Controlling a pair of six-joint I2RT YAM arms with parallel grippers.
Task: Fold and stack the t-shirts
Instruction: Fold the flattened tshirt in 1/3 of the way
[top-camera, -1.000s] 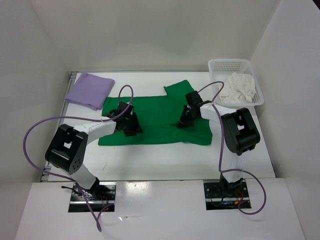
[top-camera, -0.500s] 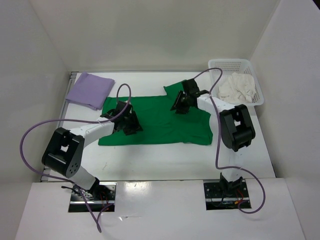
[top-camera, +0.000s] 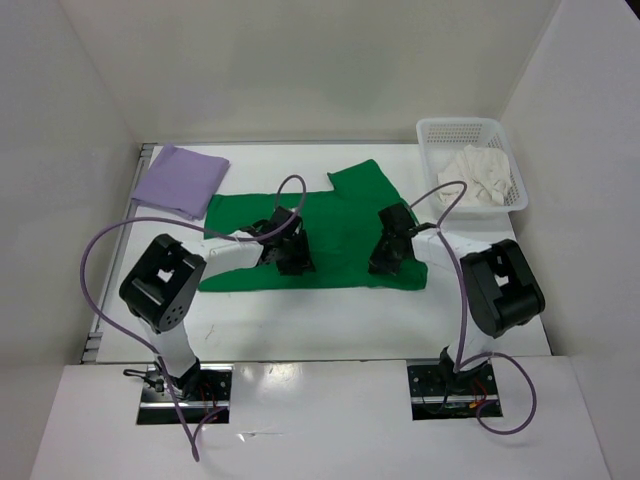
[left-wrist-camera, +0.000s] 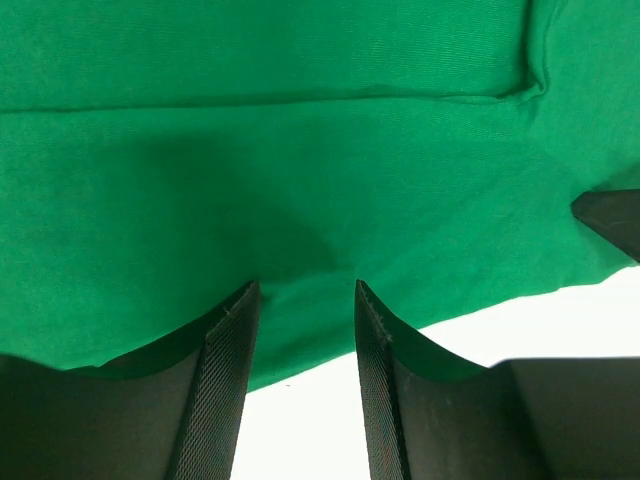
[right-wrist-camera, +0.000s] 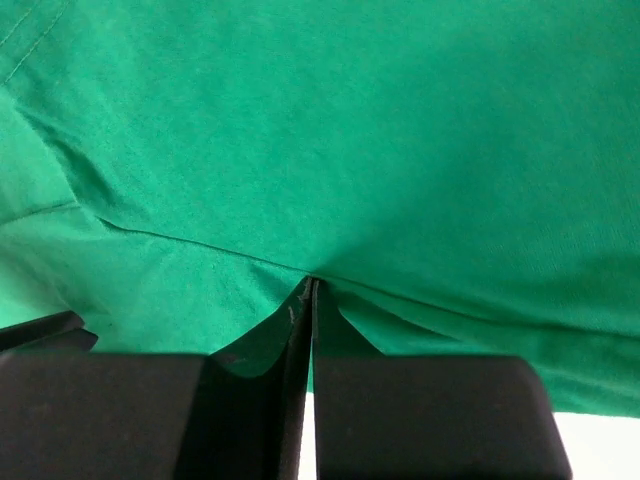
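The bright green t-shirt lies spread flat in the middle of the table. My left gripper sits low over its near hem, left of centre. In the left wrist view it is open, with the green cloth and bare table between its fingers. My right gripper is at the near right part of the shirt. In the right wrist view it is shut, with green cloth puckered into its tips. The lavender t-shirt lies folded at the far left. The cream-white t-shirt is crumpled in the basket.
A white mesh basket stands at the far right corner. White walls close in the table on the left, back and right. Purple cables loop above both arms. A black corner of the other arm shows at the right edge of the left wrist view.
My right gripper came from the middle of the shirt to its near right part. My left gripper slid right along the near hem. The shirt's shape is much the same.
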